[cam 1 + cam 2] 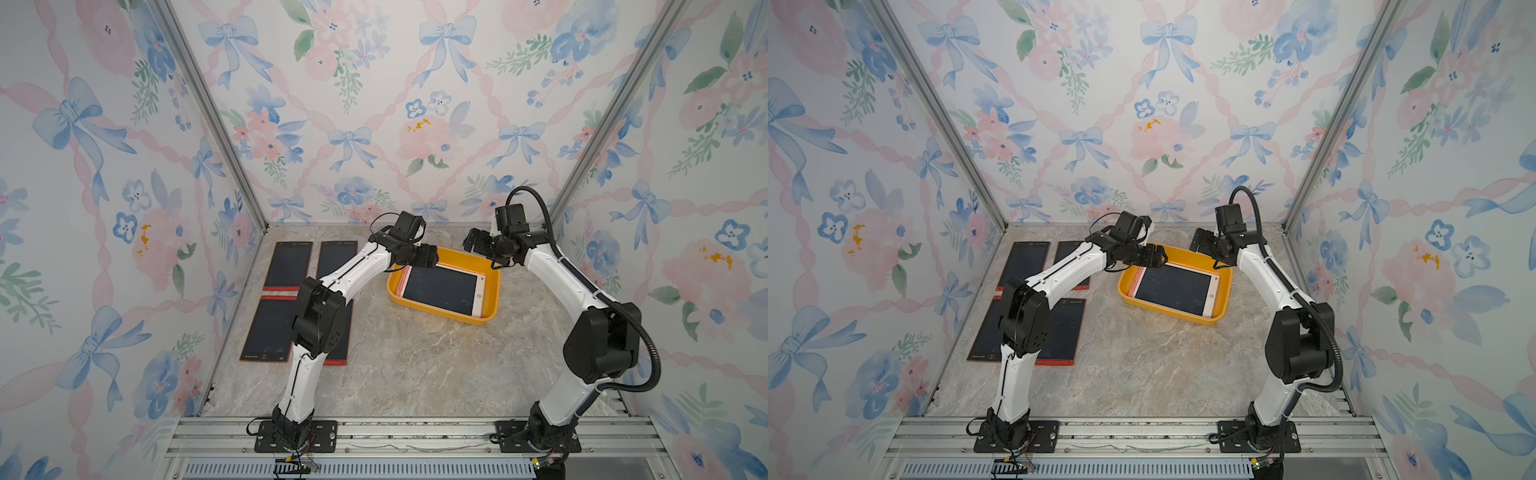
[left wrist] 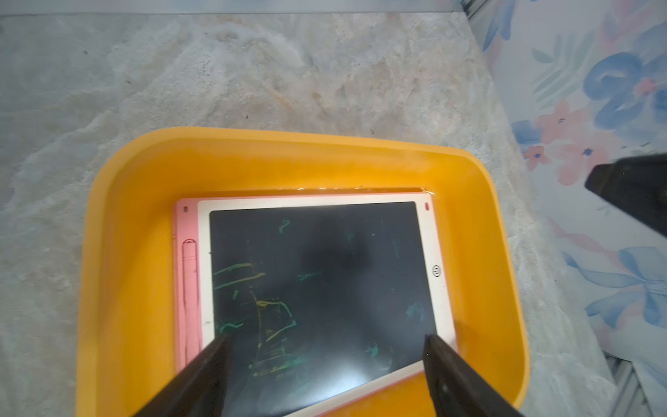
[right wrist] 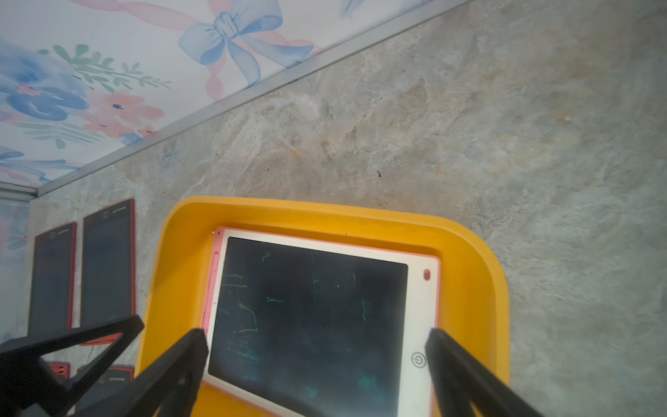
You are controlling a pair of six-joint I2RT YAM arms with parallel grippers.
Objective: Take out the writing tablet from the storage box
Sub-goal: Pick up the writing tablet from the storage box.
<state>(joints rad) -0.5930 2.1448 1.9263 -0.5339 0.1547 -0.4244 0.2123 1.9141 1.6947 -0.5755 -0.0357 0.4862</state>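
While the writing tablet (image 1: 440, 289) lies screen-up inside the storage box (image 1: 440, 314), left gripper (image 2: 326, 341) and right gripper (image 3: 317, 334) hover over its far side, jaws apart, nothing held.

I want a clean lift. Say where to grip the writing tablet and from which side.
Pinch the pink stylus-side short edge, coming down from the left arm's side with the open left gripper. The thin writing tablet lies screen-up in the storage box; the gap beside that edge likely leaves finger room.
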